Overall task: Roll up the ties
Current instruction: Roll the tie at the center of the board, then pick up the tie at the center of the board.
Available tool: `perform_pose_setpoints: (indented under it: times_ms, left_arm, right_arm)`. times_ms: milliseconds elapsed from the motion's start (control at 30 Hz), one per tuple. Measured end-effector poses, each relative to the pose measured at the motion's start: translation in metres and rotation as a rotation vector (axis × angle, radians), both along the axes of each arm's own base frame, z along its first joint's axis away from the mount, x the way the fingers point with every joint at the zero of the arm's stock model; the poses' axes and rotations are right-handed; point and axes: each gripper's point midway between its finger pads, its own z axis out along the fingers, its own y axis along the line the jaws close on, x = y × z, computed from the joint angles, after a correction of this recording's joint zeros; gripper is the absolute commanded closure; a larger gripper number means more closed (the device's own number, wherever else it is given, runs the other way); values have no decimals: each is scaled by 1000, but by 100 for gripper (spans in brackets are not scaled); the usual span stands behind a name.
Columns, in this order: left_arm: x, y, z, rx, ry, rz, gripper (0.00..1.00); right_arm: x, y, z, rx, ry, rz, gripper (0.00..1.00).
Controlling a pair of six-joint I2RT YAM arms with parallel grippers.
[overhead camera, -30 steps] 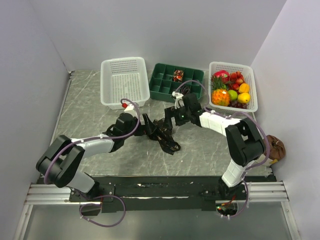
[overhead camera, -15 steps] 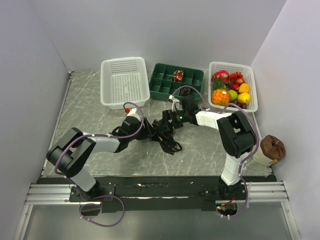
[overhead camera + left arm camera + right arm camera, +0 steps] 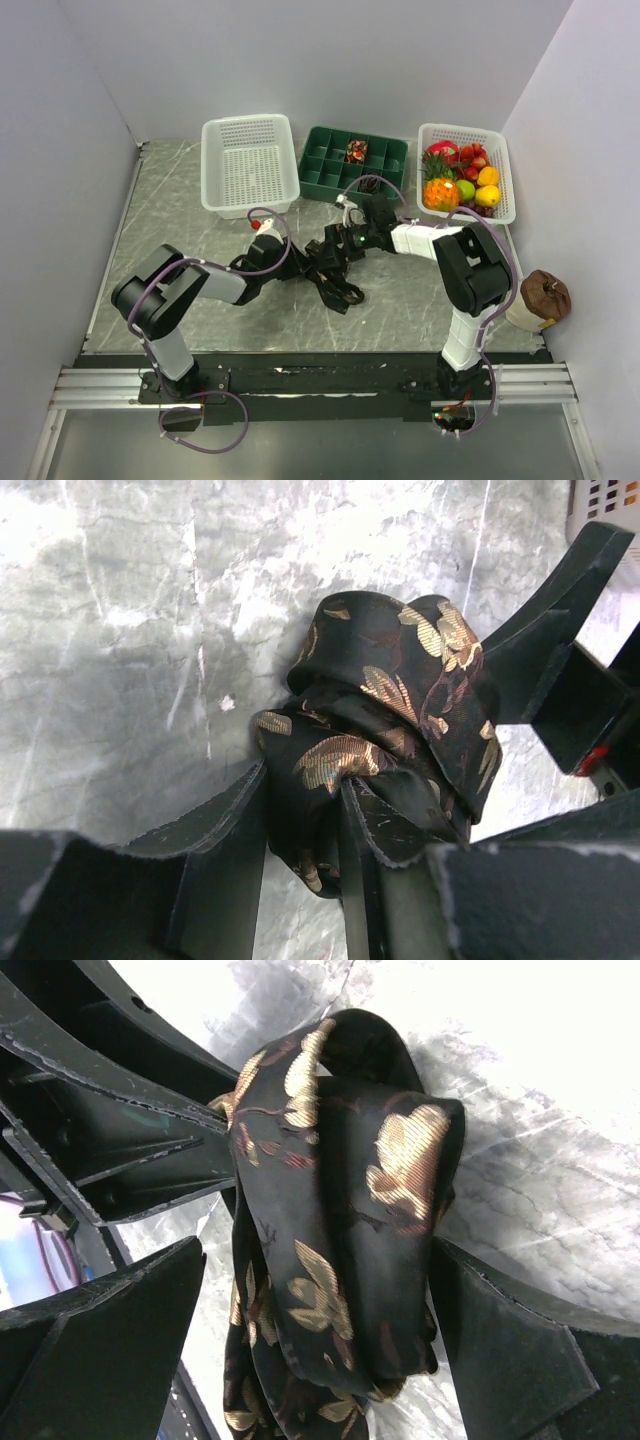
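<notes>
A black-brown tie (image 3: 338, 283) with tan leaf patterning lies bunched mid-table, one end partly coiled (image 3: 400, 680). My left gripper (image 3: 302, 780) reaches it from the left (image 3: 303, 265); a fold of the fabric fills the gap between its fingers. My right gripper (image 3: 318, 1250) comes from the right (image 3: 335, 252), open wide with the coiled part (image 3: 350, 1210) between its fingers. One small reddish coil (image 3: 356, 151) and a dark coil (image 3: 369, 184) sit in the green tray (image 3: 318, 172).
A white empty basket (image 3: 248, 160) stands back left. A white basket (image 3: 507, 175) at the back right holds toy fruit. A brown object (image 3: 546, 293) sits at the table's right edge. Purple cables loop over both arms.
My left gripper has moved right onto the tie and closed from wide open onto a fold of it. The right gripper shifted slightly and stayed open.
</notes>
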Motion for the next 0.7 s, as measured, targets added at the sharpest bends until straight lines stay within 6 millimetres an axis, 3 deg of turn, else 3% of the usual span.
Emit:
perform_pose_setpoints:
  times_ms: [400,500,567,600,667,700]
  left_arm:
    - [10,-10,5,-43,-16,1,62]
    - [12,-9,2,-50,-9,11,63]
    - [12,-9,2,-55,-6,15,63]
    - [13,-10,3,-58,-8,14,63]
    - [13,-11,5,-68,-11,13,62]
    - [13,-12,6,-74,-13,13,62]
  right_arm:
    - [-3,14,-7,-133,-99,33,5]
    - [-4,17,-10,-201,-134,41,19]
    - [-3,16,-13,-233,-150,34,21]
    - [-2,16,-14,-242,-153,29,33]
    - [0,15,-16,-260,-159,19,46]
    - [1,14,-18,-269,-159,13,59]
